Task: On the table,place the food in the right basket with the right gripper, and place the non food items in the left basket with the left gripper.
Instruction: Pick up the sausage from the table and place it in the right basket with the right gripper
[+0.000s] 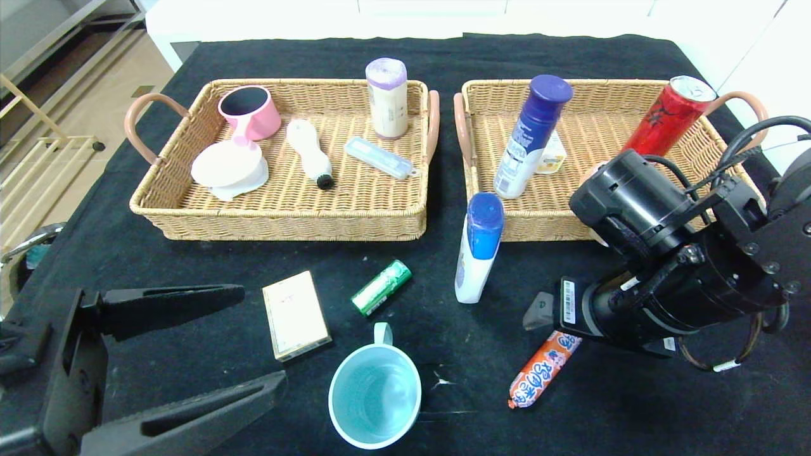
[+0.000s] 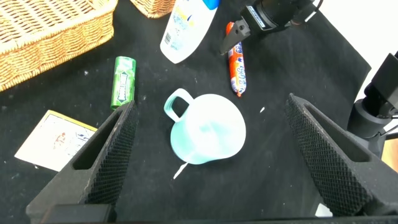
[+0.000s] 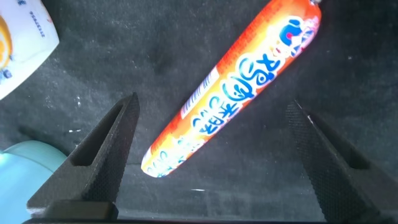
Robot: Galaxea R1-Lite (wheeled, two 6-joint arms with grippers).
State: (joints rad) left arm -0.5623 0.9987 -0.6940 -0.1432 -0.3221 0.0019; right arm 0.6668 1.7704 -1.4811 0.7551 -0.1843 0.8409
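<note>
Sausage in orange printed wrapper (image 3: 236, 87), lower right of the head view, lies diagonally between the wide-open, empty right gripper's (image 3: 211, 155) 2 fingers, crossing their gap.

Orange sausage (image 1: 543, 370) flat on table, diagonal, near teal mug (image 1: 375, 396).

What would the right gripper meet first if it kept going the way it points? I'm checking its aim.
Most likely the orange sausage, lying between the open fingers of the right gripper, with only black table around it.
</note>
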